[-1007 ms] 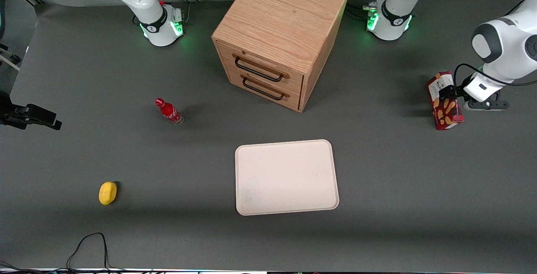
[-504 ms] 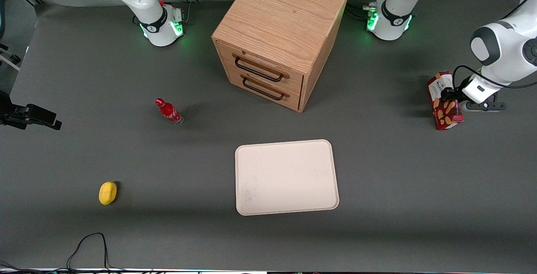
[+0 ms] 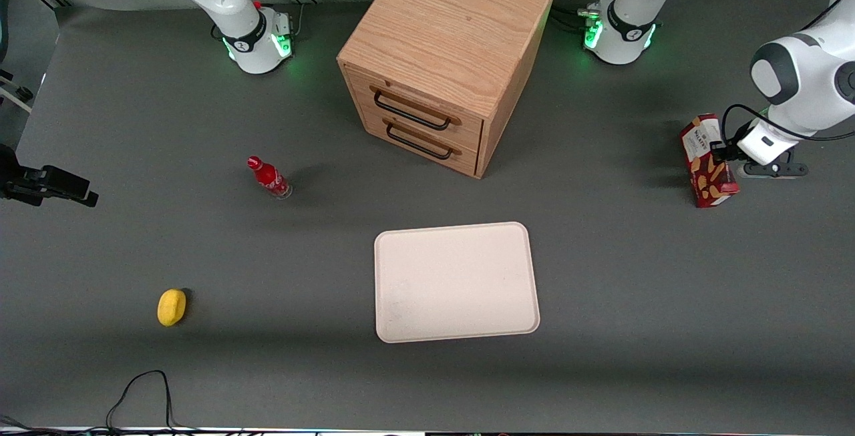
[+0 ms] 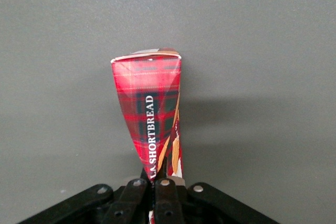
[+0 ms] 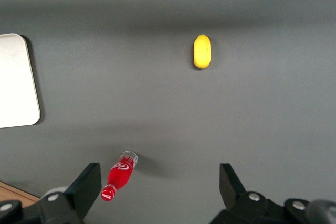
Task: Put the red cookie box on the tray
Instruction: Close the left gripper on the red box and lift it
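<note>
The red cookie box [image 3: 709, 163] stands upright on the dark table at the working arm's end, white label panel at its top end. My left gripper [image 3: 719, 150] is level with its upper half and shut on it. In the left wrist view the box [image 4: 151, 124] narrows into the gripper [image 4: 157, 181], whose black fingers [image 4: 169, 192] pinch its thin edge. The cream-white tray [image 3: 456, 282] lies flat near the table's middle, nearer the front camera than the box and well apart from it. Its edge [image 5: 16, 77] also shows in the right wrist view.
A wooden two-drawer cabinet [image 3: 444, 59] stands farther from the front camera than the tray. A small red bottle [image 3: 268, 177] and a yellow lemon-like object [image 3: 172, 307] lie toward the parked arm's end. A black cable [image 3: 140, 392] loops at the front edge.
The left arm's wrist has shifted slightly and the finger that lay across the box face has drawn in against it. The box has stayed where it was.
</note>
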You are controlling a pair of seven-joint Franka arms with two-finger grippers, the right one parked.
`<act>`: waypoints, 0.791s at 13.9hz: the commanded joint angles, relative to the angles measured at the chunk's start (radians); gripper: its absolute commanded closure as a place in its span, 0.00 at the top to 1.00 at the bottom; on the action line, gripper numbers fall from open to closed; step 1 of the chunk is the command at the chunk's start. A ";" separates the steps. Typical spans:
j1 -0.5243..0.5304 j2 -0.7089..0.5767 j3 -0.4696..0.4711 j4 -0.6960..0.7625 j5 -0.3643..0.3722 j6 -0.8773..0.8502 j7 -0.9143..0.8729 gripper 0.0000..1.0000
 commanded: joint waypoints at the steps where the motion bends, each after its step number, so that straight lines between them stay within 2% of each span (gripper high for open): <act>1: 0.008 -0.061 -0.004 0.111 0.007 -0.179 0.011 0.00; 3: 0.006 -0.096 -0.006 0.252 0.007 -0.380 0.011 0.00; 8: -0.011 -0.066 -0.015 0.790 0.004 -0.917 -0.003 0.00; 11: -0.014 -0.064 -0.017 0.914 0.004 -1.011 0.002 0.00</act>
